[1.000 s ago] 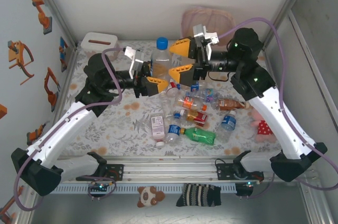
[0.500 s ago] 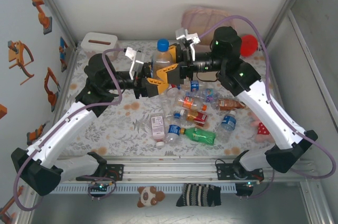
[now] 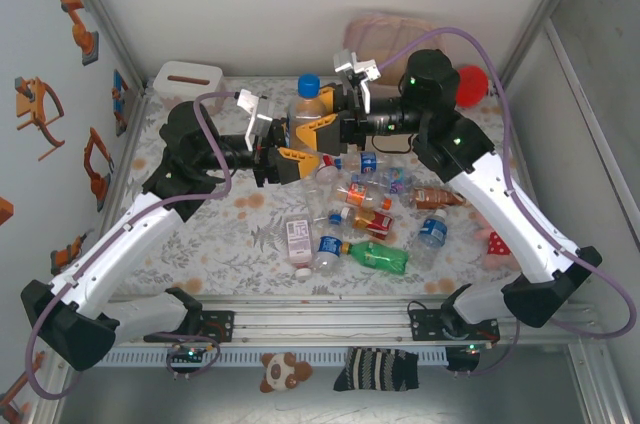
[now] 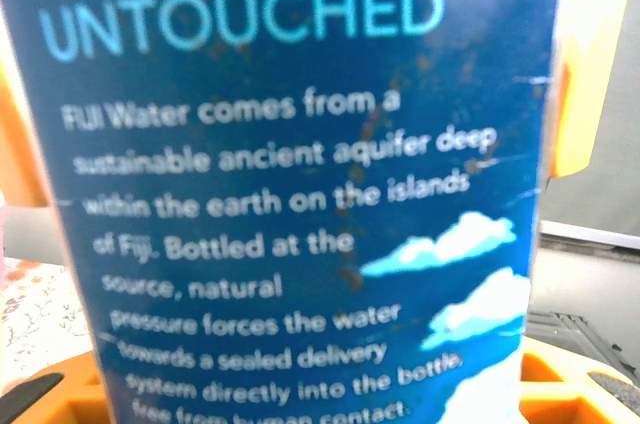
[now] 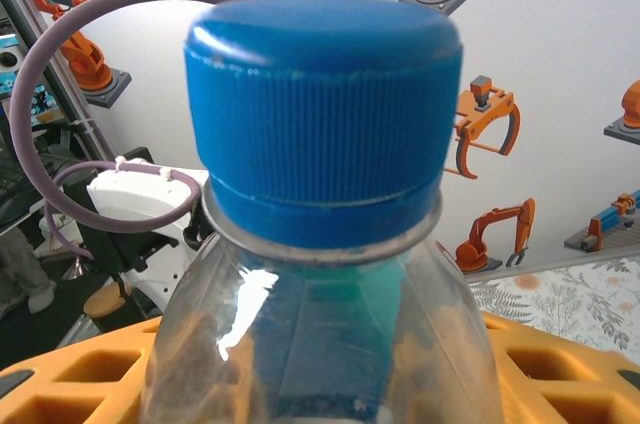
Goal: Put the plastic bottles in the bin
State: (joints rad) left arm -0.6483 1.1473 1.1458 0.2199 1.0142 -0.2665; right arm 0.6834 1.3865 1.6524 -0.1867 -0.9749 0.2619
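Our left gripper (image 3: 297, 144) clamps the upright big bottle (image 3: 305, 106) far-centre. Our right gripper (image 3: 320, 122) straddles it, and we cannot tell whether it grips.

The bottle (image 3: 305, 109) between the left pincer's (image 3: 299, 142) orange fingers (image 4: 588, 84) wears a blue label (image 4: 300, 194) with white and pale blue lettering and white clouds. Its cap (image 5: 322, 114), above the pincer, is blue. The cloth (image 3: 200, 244) below is white with grey leaves and orange blooms.

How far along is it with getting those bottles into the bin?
Early, it seems. Done: unclear, since the bin hides its inside. In hand: the left gripper grips the tall blue-capped bottle upright, with the right gripper around it. Left: the small bottles lying on the table.
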